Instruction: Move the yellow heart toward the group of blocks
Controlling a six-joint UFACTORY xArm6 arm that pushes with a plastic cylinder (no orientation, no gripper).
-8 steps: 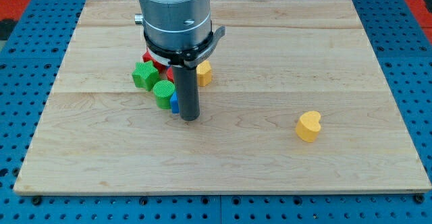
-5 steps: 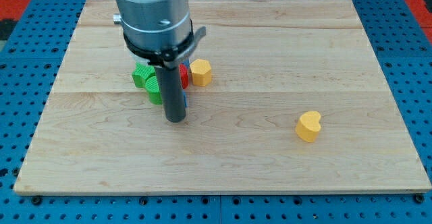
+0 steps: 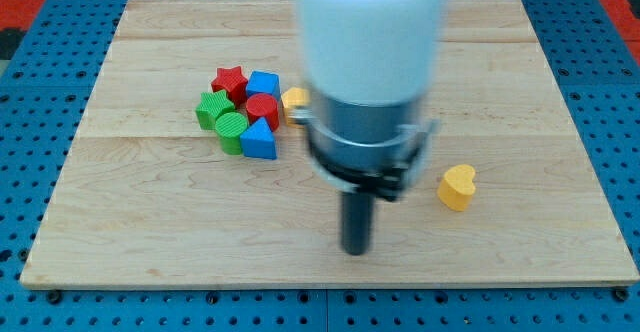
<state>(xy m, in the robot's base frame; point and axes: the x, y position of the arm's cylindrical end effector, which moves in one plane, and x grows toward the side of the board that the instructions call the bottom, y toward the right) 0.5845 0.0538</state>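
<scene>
The yellow heart (image 3: 457,186) lies alone on the wooden board (image 3: 500,62), right of centre. The group sits at the upper left: a red star (image 3: 230,80), a blue block (image 3: 264,83), a red block (image 3: 263,108), a green star-like block (image 3: 212,108), a green cylinder (image 3: 232,128), a blue triangle (image 3: 258,140) and a yellow block (image 3: 293,100), partly hidden by the arm. My tip (image 3: 355,250) is moving just above the board left of and below the yellow heart, apart from it. The arm is blurred by motion.
The board's edges lie on a blue pegboard (image 3: 40,172) that surrounds it. The arm's thick body (image 3: 370,82) covers the board's middle and hides part of the yellow block in the group.
My tip has left the group and swept to the right and toward the view's bottom, now near the yellow heart. The group is now mostly uncovered. The yellow heart has not moved.
</scene>
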